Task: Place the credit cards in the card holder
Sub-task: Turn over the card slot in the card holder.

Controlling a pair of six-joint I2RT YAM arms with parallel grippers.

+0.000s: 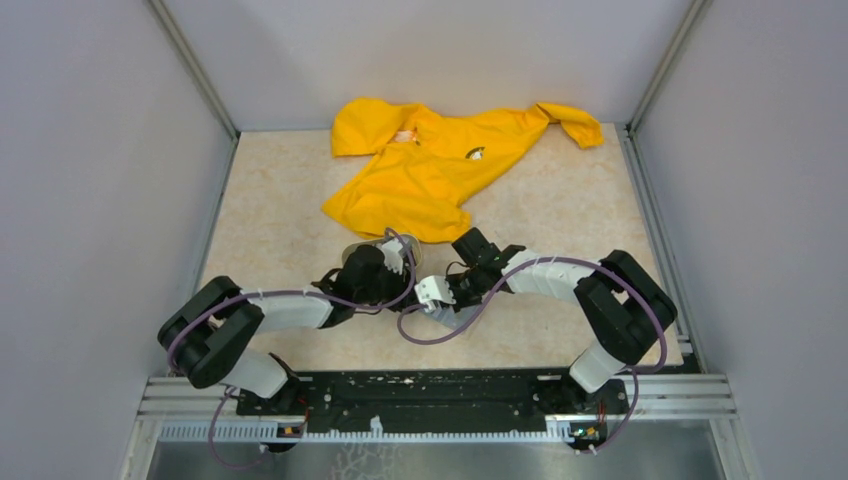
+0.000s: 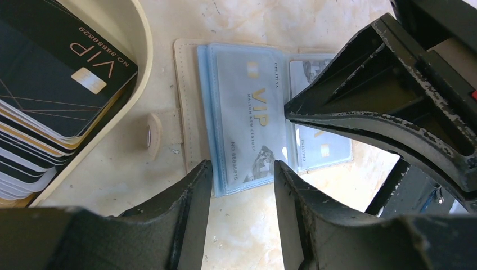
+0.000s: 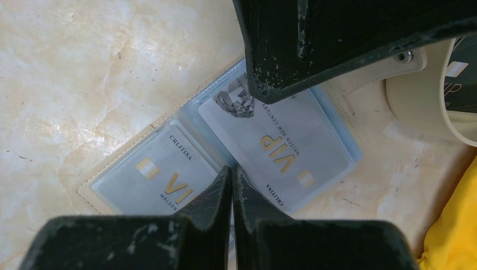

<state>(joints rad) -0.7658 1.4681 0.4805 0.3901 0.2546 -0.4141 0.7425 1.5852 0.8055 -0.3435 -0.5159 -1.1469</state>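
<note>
While the right gripper [image 3: 232, 171] bears down with its fingers closed flat together on the fold of the open card holder [image 2: 187, 112], between its two clear pockets (to pin it, we judge), the left gripper [image 2: 242, 169] hangs over the holder's near edge with its fingers partway apart and nothing that we can see pinched between them. Under that gap lies a pale VIP card [image 2: 253, 112], inside the pocket on the holder's snap-tab half. Its long axis runs straight away from the left fingers toward the holder's far edge, and its near short end sits right at the fingertips, one of which overlaps the card's corner. A second card [image 3: 157, 174] fills the pocket on the holder's other half, beyond the right fingers. The rest of the credit cards [image 2: 50, 79] stand as a fanned stack in a beige tray [image 2: 144, 62] just past the holder's snap tab [image 2: 152, 135], on the side away from the right gripper. So we judge the left arm the nearer one for the next card: it would only swing from the holder past the tab, whereas the right arm would have to cross the whole holder. Whether the pocketed card is fully seated we cannot tell.
</note>
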